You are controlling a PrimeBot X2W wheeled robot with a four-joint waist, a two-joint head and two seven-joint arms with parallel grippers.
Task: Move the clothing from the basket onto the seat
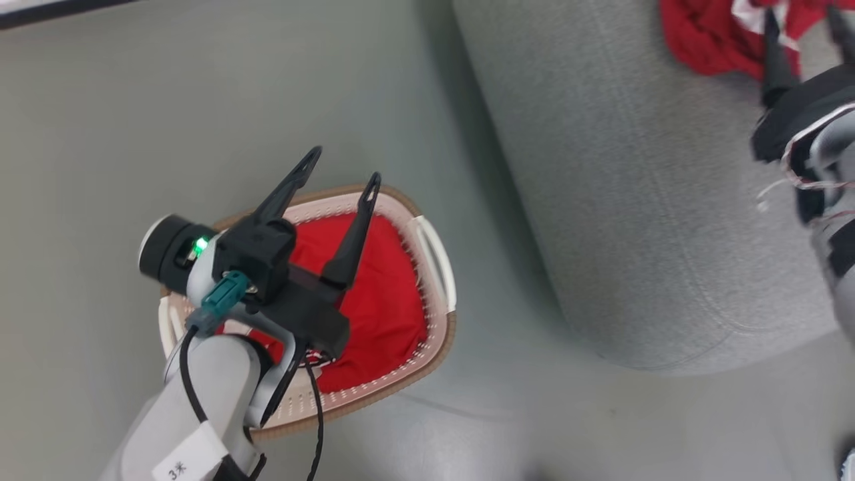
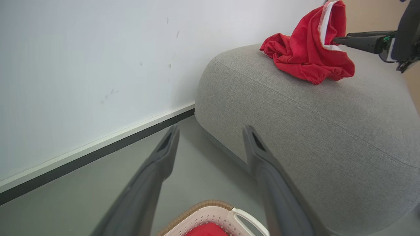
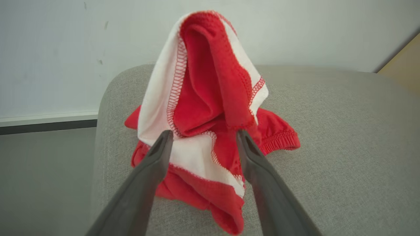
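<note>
A red garment with white trim bands [image 3: 203,98] lies bunched on the light-grey seat [image 3: 328,131], one fold standing up in a peak. My right gripper [image 3: 203,133] is open, its fingers on either side of the cloth's lower part without pinching it. In the head view this garment [image 1: 701,33] is at the top right with the right gripper [image 1: 801,17] at it. A second red garment [image 1: 381,294] fills the cream basket [image 1: 437,267] on the floor. My left gripper [image 1: 345,165] hovers open and empty above that basket.
The basket stands on grey floor [image 1: 133,133] just left of the seat's rounded end [image 1: 601,234]. A white wall with a dark baseboard [image 2: 98,154] runs behind. The left wrist view shows the basket's rim [image 2: 210,213] below the left gripper [image 2: 211,129].
</note>
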